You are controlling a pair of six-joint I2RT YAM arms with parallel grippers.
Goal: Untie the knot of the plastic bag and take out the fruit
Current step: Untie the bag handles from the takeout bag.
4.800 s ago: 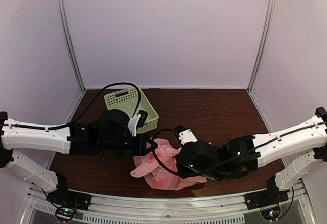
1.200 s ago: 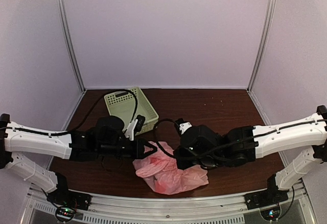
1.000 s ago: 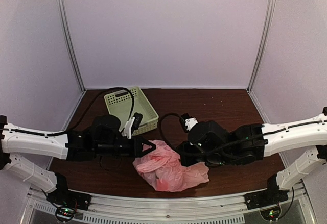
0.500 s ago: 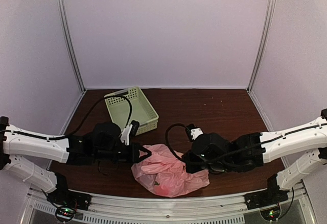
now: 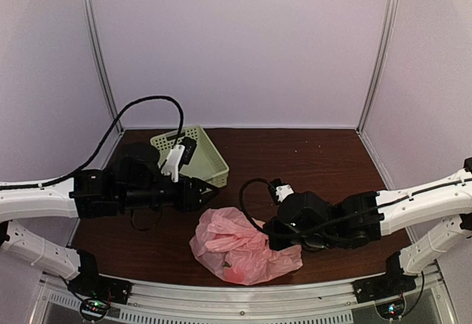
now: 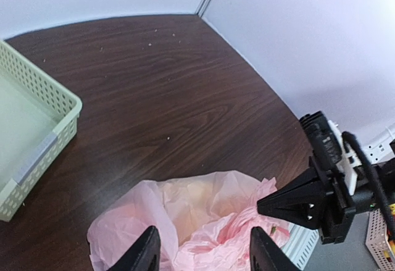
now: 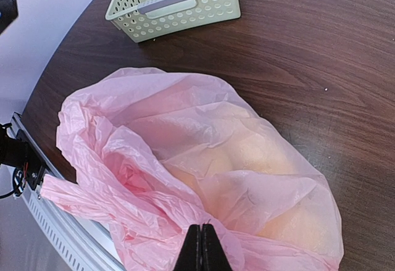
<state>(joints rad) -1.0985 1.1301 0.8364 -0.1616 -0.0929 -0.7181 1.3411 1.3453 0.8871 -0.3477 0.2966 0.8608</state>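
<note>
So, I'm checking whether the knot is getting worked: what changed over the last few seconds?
The left hand quit the left end of the plastic bag and drew back leftward, open. The right hand shifted right, shut on the bag's edge. The basket stayed put.

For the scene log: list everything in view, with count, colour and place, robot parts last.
bag: one, translucent pink, crumpled on the table near its front edge, between the grippers
fruit: count cannot be told, pale yellow-orange bulges showing through the bag
basket: one, pale green, slotted, back left of the table, nothing seen in it
table: one, dark brown wood grain
arms: two, white and black, reaching in from left and right
left gripper: open, above the bag's left side, clear of it
right gripper: shut, seemingly pinching the bag's film at its right side
</note>
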